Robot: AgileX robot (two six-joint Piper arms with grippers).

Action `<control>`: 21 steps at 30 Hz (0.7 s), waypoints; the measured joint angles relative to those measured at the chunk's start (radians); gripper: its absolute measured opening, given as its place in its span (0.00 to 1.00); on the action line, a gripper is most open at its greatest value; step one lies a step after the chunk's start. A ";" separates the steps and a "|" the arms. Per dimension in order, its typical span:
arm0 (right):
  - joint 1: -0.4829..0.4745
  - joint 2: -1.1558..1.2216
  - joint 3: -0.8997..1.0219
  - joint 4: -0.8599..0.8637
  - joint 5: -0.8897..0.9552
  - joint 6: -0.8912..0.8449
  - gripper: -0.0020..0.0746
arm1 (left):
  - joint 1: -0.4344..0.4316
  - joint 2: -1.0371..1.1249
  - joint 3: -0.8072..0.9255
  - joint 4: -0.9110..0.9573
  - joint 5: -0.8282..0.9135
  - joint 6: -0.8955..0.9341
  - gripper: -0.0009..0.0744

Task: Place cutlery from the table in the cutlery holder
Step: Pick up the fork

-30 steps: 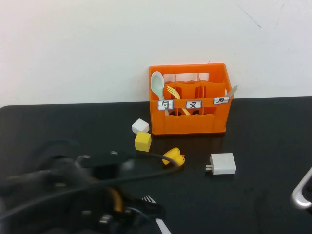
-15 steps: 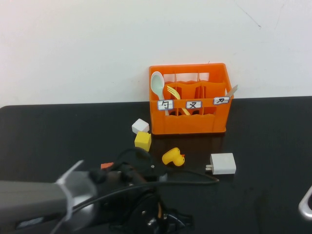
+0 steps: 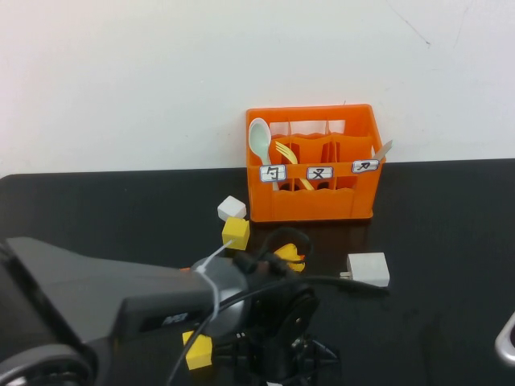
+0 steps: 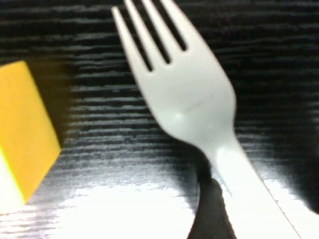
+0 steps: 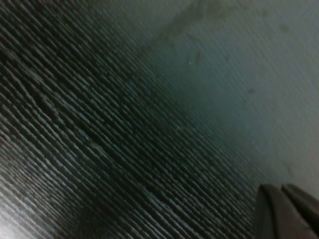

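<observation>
One glossy black table [image 3: 451,209] meets a plain white wall [image 3: 161,72].

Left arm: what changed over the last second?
The left arm swung in low over the near table, and the left gripper opened above the grey fork, which lies beside a yellow block and is not gripped yet. The right gripper stayed shut at the right edge. The orange cutlery holder and mint spoon did not move.

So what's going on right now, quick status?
Left gripper low over grey fork on table. Right gripper shut, parked at table's right edge. Mint spoon in orange holder. Yellow block beside fork.
</observation>
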 joint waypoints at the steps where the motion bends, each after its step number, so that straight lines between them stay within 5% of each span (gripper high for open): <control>1: 0.000 0.000 0.000 0.000 0.000 0.000 0.02 | 0.000 0.008 -0.012 0.000 0.013 0.000 0.56; 8: 0.000 0.000 0.000 -0.002 -0.002 0.000 0.02 | 0.000 0.038 -0.066 0.000 0.055 0.099 0.52; 16: 0.000 0.000 0.000 -0.002 -0.035 0.000 0.02 | 0.000 0.045 -0.080 0.010 0.049 0.167 0.15; 21: 0.000 0.000 0.000 -0.002 -0.037 0.000 0.02 | 0.000 0.045 -0.082 0.017 0.047 0.163 0.16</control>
